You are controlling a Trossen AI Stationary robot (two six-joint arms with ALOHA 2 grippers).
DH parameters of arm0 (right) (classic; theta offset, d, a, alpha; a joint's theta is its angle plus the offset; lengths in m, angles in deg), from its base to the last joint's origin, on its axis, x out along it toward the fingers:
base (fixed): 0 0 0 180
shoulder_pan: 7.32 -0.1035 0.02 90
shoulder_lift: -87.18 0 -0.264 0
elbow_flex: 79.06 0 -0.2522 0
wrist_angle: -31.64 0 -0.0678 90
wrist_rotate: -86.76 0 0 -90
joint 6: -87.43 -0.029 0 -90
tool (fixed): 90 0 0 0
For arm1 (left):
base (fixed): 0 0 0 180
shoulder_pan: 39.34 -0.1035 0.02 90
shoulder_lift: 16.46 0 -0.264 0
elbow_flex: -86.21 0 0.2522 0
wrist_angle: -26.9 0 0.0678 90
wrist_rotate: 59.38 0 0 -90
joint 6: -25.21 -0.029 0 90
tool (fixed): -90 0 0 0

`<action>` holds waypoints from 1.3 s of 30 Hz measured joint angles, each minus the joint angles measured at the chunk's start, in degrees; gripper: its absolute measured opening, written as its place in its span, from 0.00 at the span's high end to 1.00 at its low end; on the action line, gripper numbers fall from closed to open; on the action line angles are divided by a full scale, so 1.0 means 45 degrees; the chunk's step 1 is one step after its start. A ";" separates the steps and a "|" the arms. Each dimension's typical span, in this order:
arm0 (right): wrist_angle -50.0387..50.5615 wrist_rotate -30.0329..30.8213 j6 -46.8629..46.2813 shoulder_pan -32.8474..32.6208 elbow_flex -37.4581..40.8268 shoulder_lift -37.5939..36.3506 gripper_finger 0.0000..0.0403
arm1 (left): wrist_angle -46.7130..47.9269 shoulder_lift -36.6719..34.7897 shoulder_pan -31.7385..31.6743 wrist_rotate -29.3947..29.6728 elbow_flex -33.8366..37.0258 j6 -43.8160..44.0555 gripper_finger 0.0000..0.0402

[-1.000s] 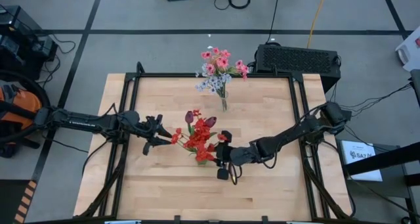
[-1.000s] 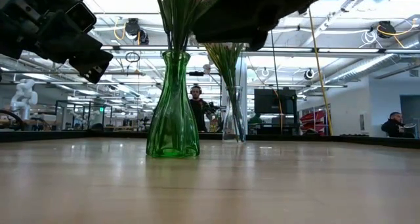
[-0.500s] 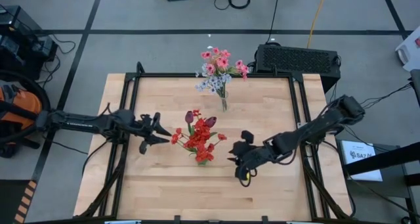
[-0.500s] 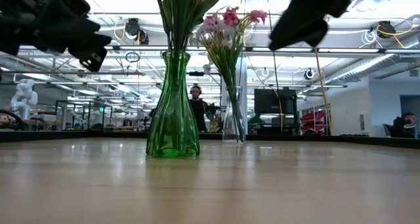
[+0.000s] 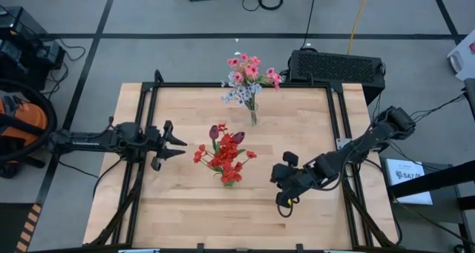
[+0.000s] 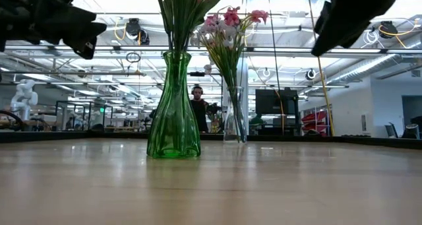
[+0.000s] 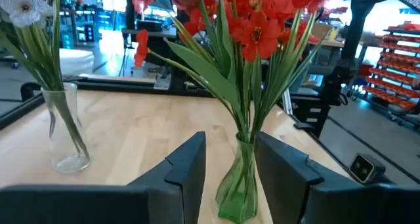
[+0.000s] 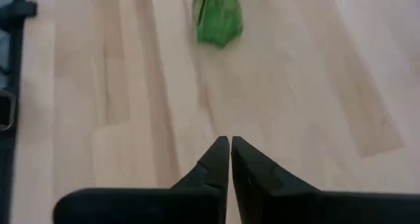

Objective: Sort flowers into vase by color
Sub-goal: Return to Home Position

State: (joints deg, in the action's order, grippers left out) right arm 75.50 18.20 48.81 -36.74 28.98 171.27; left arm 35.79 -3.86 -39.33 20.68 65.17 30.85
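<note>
A green glass vase (image 5: 228, 177) stands mid-table on its base, holding red clusters and dark maroon tulips (image 5: 223, 150); the low view shows the vase (image 6: 173, 106). A clear vase (image 5: 254, 118) near the far edge holds pink flowers (image 5: 251, 68) and a whitish-lavender spray (image 5: 237, 95). My left gripper (image 5: 182, 147) hovers open, left of the red bunch, level with the blooms; in its wrist view its fingers frame the green vase (image 7: 237, 184). My right gripper (image 5: 283, 201) is shut, right of and nearer than the green vase, and points down at bare wood (image 8: 230, 145).
A black box (image 5: 338, 66) sits just beyond the table's far right corner. Black frame rails (image 5: 141, 134) run along the table's sides. Bare wood (image 5: 200, 208) lies along the near side of the table. People (image 6: 196, 106) show in the room behind.
My right gripper has drawn away from the red bunch, toward the table's right and near edges. My left gripper has pulled back a little toward the left edge. Both vases and their flowers have stayed put.
</note>
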 joint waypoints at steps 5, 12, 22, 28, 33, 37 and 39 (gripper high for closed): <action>0.0382 -0.1115 -0.0411 0.0001 0.0000 0.0000 0.97 | 0.0950 -0.1194 0.0000 0.0045 0.0003 -0.0002 0.66; 0.0428 -0.1130 -0.0372 0.0014 0.0000 0.0000 1.00 | 0.1428 -0.2625 0.0000 0.0349 0.0329 -0.0041 0.66; 0.0314 -0.1123 -0.0274 0.0014 0.0000 0.0010 1.00 | -0.0870 -0.2792 0.0004 0.1240 0.1528 0.0173 0.66; 0.0307 -0.1125 -0.0274 0.0014 0.0000 0.0015 1.00 | -0.0306 -0.2792 0.0002 0.1841 0.1533 -0.0371 0.66; 0.0310 -0.1121 -0.0274 0.0014 0.0000 0.0015 1.00 | 0.0377 -0.2792 0.0001 0.1531 0.1533 -0.0341 0.66; 0.0298 -0.1115 -0.0565 0.0016 0.0000 0.0015 1.00 | 0.0419 -0.2792 0.0001 0.1530 0.1538 -0.0342 0.66; 0.0405 -0.1069 -0.0566 0.0063 0.0000 0.0015 1.00 | 0.0419 -0.2792 0.0001 0.1530 0.1538 -0.0342 0.66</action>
State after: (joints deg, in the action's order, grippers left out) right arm 77.33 13.39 46.26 -36.46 28.98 171.34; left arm 37.68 -16.43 -39.32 27.57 72.09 29.31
